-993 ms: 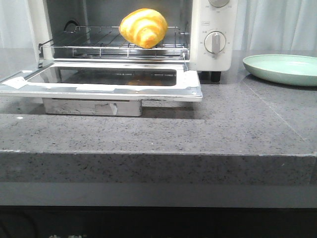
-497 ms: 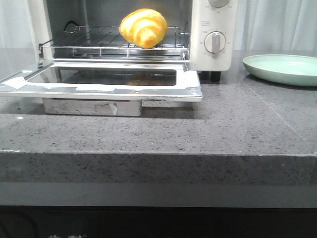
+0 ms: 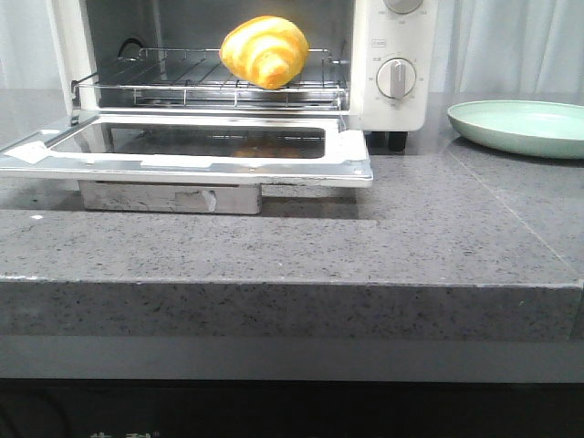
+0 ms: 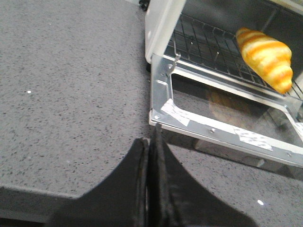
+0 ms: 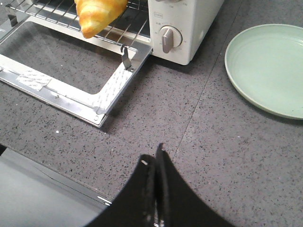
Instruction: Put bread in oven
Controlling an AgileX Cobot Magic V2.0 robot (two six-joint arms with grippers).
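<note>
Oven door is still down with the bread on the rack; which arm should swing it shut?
Probably left. The left gripper, jaws shut, sits right at the oven door's front corner. The right gripper is off past the door's right end, toward the plate.

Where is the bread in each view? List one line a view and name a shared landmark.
Front: bread sits on the oven rack, upper centre.
Left wrist: bread at upper right, on the rack.
Right wrist: bread at the top edge, cut off.
Shared landmark: the open oven door.
</note>
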